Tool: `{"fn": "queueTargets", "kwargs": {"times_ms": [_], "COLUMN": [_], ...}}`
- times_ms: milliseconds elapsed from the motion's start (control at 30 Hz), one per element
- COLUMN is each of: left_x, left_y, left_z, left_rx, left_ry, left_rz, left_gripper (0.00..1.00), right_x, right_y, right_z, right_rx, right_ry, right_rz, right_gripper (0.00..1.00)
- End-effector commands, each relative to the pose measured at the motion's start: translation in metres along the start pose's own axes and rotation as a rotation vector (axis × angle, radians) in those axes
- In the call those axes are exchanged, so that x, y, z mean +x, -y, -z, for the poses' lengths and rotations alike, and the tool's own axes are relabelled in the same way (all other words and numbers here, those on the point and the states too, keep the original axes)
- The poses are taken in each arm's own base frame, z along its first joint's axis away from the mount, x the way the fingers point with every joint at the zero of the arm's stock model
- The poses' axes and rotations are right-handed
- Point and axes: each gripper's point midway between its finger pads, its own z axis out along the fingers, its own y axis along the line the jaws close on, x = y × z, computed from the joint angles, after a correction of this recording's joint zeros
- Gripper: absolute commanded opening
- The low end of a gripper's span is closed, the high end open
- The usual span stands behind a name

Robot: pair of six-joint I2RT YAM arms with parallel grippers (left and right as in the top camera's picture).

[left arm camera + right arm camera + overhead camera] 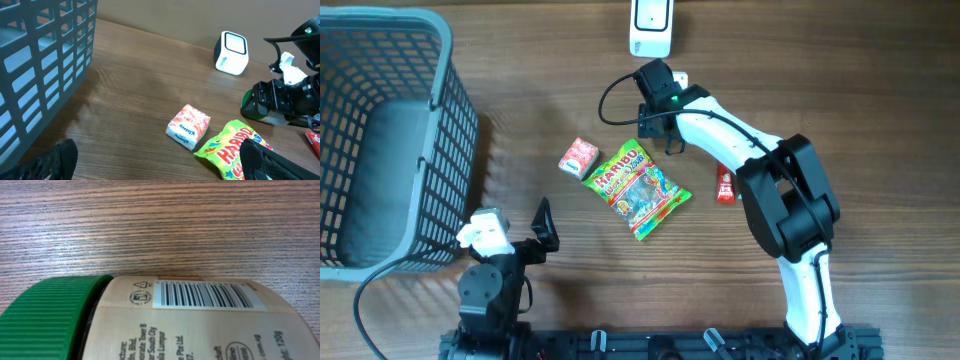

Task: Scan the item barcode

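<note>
On desk point(880, 80), jar point(200, 325) lay on side, green lid point(45, 315) at left, barcode point(205, 295) facing wrist camera. It sat under right end effector point(655, 85), near scanner point(651, 25). Right end effector gripped jar. Wide open, empty: left end effector point(544, 228), beside basket point(455, 110). Haribo bag point(640, 188) and tissue pack point(578, 157) lay mid-desk.

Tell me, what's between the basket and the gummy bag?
The small pink packet lies between the basket and the Haribo bag, seen from overhead.
</note>
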Motion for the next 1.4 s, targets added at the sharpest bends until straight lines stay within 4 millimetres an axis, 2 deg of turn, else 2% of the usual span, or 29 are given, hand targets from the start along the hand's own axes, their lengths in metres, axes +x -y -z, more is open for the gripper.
{"fn": "queueTargets", "kwargs": {"times_ms": [0,133,200,233,300,400,467,533,567,600,700,733,800,933,967,1000,1033,1100,1200,1367], "left_x": [0.002,0.002,0.002,0.002,0.002,0.002,0.002,0.002,0.002,0.002,0.002,0.002,0.002,0.002,0.002,0.002,0.002,0.002,0.002,0.002], "left_y": [0.000,0.000,0.000,0.000,0.000,0.000,0.000,0.000,0.000,0.000,0.000,0.000,0.000,0.000,0.000,0.000,0.000,0.000,0.000,0.000], "left_z": [-0.001,-0.001,-0.001,-0.001,-0.001,-0.001,-0.001,-0.001,-0.001,-0.001,-0.001,-0.001,-0.001,-0.001,-0.001,-0.001,-0.001,-0.001,-0.001,-0.001], "left_rx": [0.000,0.000,0.000,0.000,0.000,0.000,0.000,0.000,0.000,0.000,0.000,0.000,0.000,0.000,0.000,0.000,0.000,0.000,0.000,0.000], "left_ry": [-0.001,-0.001,-0.001,-0.001,-0.001,-0.001,-0.001,-0.001,-0.001,-0.001,-0.001,-0.001,-0.001,-0.001,-0.001,-0.001,-0.001,-0.001,-0.001,-0.001], "left_rz": [0.010,0.010,0.010,0.010,0.010,0.010,0.010,0.010,0.010,0.010,0.010,0.010,0.010,0.010,0.010,0.010,0.010,0.010,0.010,0.010], "left_gripper": [1.00,1.00,1.00,1.00,1.00,1.00,1.00,1.00,1.00,1.00,1.00,1.00,1.00,1.00,1.00,1.00,1.00,1.00,1.00,1.00], "right_x": [0.016,0.011,0.001,-0.006,-0.007,-0.004,-0.011,-0.028,-0.046,-0.058,-0.116,-0.127,-0.145,-0.175,-0.181,-0.186,-0.187,-0.191,-0.206,-0.214], "right_y": [-0.002,-0.004,-0.010,-0.015,-0.024,-0.037,-0.052,-0.068,-0.075,-0.074,-0.073,-0.076,-0.082,-0.097,-0.095,-0.090,-0.086,-0.078,-0.070,-0.060], "right_z": [-0.012,-0.010,0.005,0.022,0.054,0.101,0.127,0.149,0.159,0.162,0.173,0.175,0.167,0.126,0.122,0.109,0.094,0.077,0.088,0.085], "right_rx": [-0.018,-0.025,-0.057,-0.085,-0.173,-0.348,-0.509,-0.692,-0.801,-0.830,-0.947,-0.981,-1.047,-1.257,-1.299,-1.321,-1.314,-1.294,-1.348,-1.375], "right_ry": [-0.053,-0.043,-0.025,-0.020,-0.043,-0.106,-0.115,-0.118,-0.109,-0.088,0.050,0.076,0.100,0.083,0.086,0.079,0.068,0.083,0.097,-0.007], "right_rz": [0.018,0.033,0.027,0.026,0.033,0.029,0.011,-0.061,-0.143,-0.186,-0.361,-0.386,-0.475,-0.726,-0.773,-0.848,-0.920,-1.010,-1.104,-1.337], "right_gripper": [0.67,0.68,0.68,0.68,0.68,0.67,0.67,0.68,0.68,0.68,0.72,0.72,0.72,0.68,0.67,0.67,0.67,0.67,0.66,0.65]}}
